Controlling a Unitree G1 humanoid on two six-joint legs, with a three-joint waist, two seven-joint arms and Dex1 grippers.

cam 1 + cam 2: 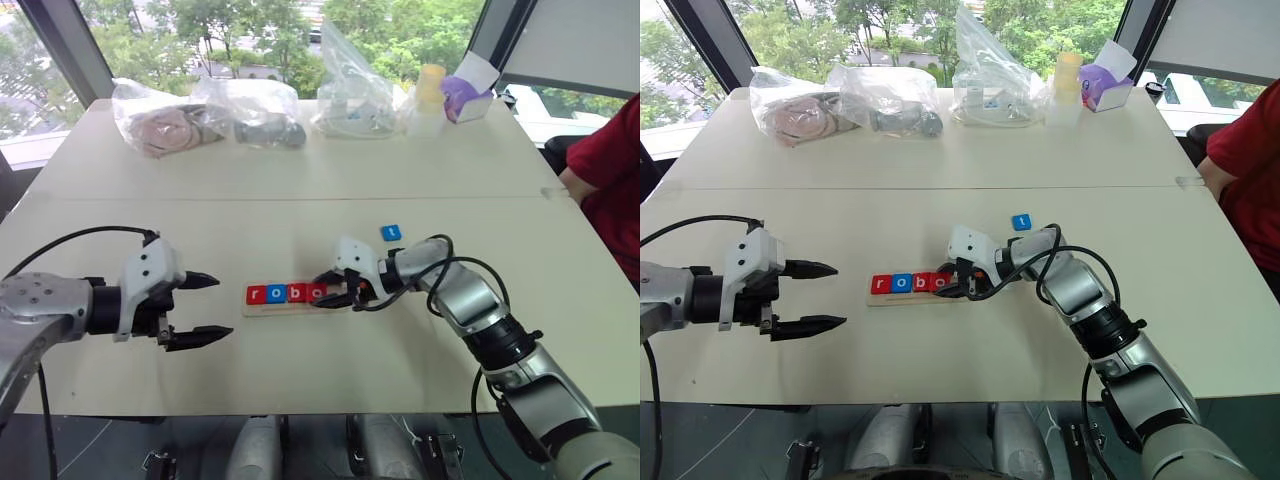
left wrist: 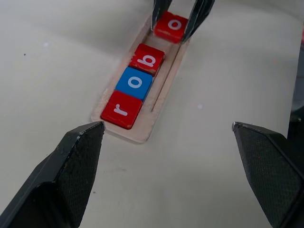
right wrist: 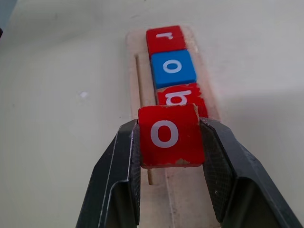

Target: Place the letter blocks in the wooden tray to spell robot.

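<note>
Right now the right gripper (image 3: pixel 168 142) is clamped on the red o block (image 3: pixel 169 135), holding it over the wooden tray (image 2: pixel 164 80) just past r, o, b — the fourth letter is going in. Next, I judge, it must lower and release it beside the b (image 2: pixel 147 59), then fetch the blue t block (image 1: pixel 391 232), apart on the table; the left gripper (image 1: pixel 195 310) waits wide open, empty.
</note>
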